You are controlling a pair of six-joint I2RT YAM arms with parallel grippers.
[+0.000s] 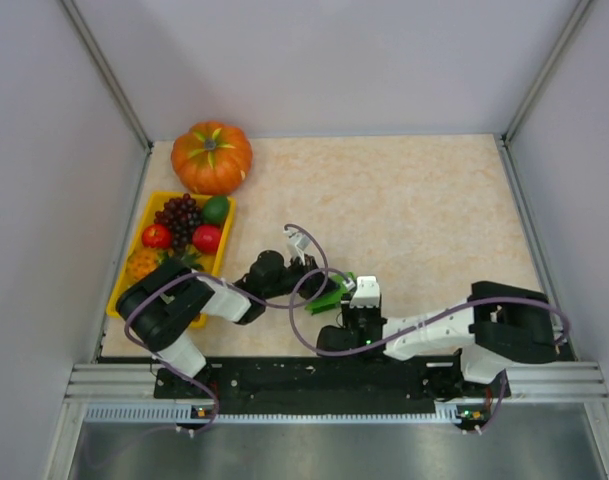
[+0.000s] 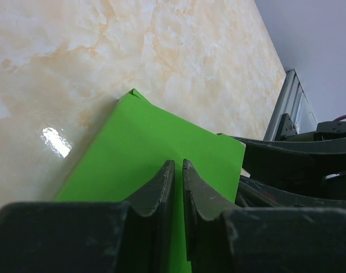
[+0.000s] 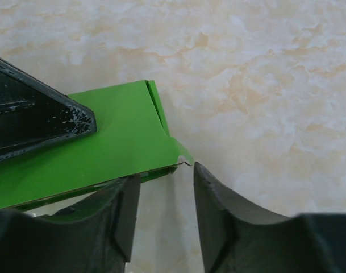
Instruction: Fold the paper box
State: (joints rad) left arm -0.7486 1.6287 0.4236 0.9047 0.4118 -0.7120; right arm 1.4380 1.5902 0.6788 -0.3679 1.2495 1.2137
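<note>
Green card, light, floppy and crease-prone, is lying part-folded as the paper box (image 1: 332, 292) at mid near edge of the table (image 1: 414, 200), best pinched by a flap edge, left gripper (image 2: 178, 187) nearly shut over it, hold uncertain, right gripper (image 3: 164, 187) half-open, empty

Tabletop (image 1: 414, 200): pale cream stone pattern with orange veining, glossy. One bright light reflection (image 2: 54, 142) shows at 9 o'clock in the left wrist view. Plain lilac-grey walls (image 1: 324, 60) enclose the table at 9, 12 and 3 o'clock. Metal corner posts (image 1: 106, 72) rise at 11 and 1 o'clock. A ribbed aluminium rail (image 1: 574, 382) runs along 6 o'clock.
</note>
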